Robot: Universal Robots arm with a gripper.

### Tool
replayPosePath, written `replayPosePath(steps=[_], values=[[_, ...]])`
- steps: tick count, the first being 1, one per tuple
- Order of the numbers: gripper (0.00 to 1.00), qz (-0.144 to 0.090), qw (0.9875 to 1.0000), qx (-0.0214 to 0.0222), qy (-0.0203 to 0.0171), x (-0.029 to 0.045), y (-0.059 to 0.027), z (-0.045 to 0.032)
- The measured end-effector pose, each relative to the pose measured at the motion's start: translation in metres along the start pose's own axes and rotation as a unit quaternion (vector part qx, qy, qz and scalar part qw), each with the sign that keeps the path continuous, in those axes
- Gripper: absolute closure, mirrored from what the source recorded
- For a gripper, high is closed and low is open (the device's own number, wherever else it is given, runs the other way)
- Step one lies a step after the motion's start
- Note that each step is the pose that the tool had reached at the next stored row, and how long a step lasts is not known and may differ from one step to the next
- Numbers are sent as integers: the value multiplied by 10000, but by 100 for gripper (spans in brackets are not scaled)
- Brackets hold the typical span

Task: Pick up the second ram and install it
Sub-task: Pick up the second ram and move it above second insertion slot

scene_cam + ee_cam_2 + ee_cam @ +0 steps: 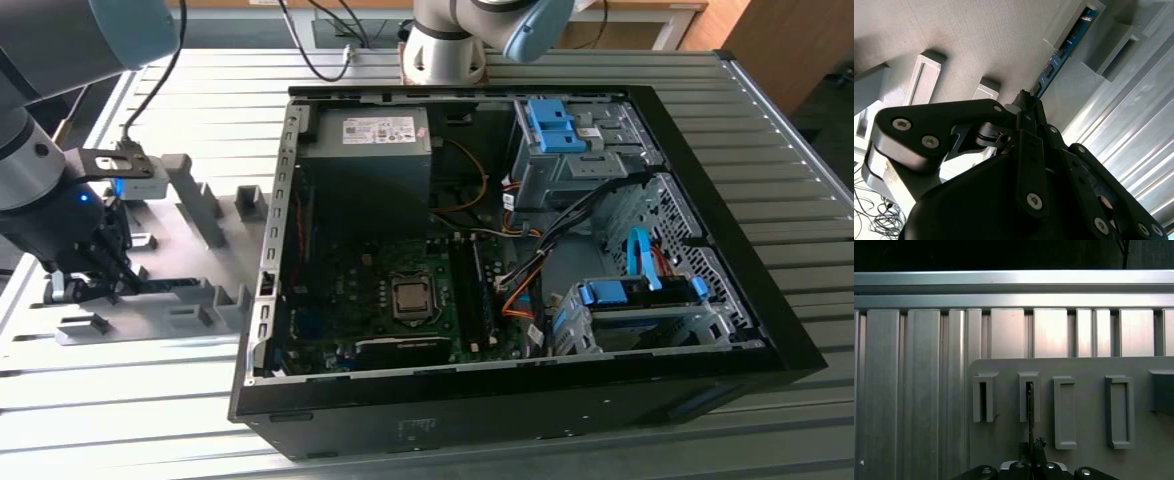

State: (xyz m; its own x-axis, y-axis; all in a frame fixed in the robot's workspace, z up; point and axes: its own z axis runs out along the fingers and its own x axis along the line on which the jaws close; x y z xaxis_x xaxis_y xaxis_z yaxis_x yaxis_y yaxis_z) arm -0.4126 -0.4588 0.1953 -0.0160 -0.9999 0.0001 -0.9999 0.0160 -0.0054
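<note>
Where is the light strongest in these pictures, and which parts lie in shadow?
Exterior view: bright light on the table slats at its left, while the computer case interior is dim. Second wrist view: glare on the slats; the claw gripping the second ram is a dark mass. First wrist view: slats evenly lit, with darkness beyond the table's edge.

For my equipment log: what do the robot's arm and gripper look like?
The arm is dark grey with pale blue-grey joint caps, a small blue light and a black cable. The gripper is black, with jointed links and silver screw heads.
</note>
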Motion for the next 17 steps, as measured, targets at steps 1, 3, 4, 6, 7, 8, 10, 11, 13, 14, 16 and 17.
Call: replayPosePath(steps=[1, 3, 4, 6, 7, 8, 10, 11, 13, 14, 16, 17], values=[[86, 3, 10000, 0, 0, 0, 0, 0], [86, 8, 10000, -1, 0, 0, 0, -8], [86, 10, 10000, -1, 1, 0, 0, -13], [86, 16, 10000, 0, 0, 0, 0, -24], [86, 19, 10000, 0, 0, 0, 0, -32], [86, 21, 10000, 0, 0, 0, 0, -39], [86, 27, 10000, 0, 0, 0, 0, -55], [86, 29, 10000, 0, 0, 0, 0, -64], [86, 35, 10000, 0, 0, 0, 0, -81], [86, 37, 10000, 0, 0, 0, 0, -90], [86, 43, 10000, 0, 0, 0, -1, -105], [86, 45, 10000, 0, 0, 0, -1, -113]])
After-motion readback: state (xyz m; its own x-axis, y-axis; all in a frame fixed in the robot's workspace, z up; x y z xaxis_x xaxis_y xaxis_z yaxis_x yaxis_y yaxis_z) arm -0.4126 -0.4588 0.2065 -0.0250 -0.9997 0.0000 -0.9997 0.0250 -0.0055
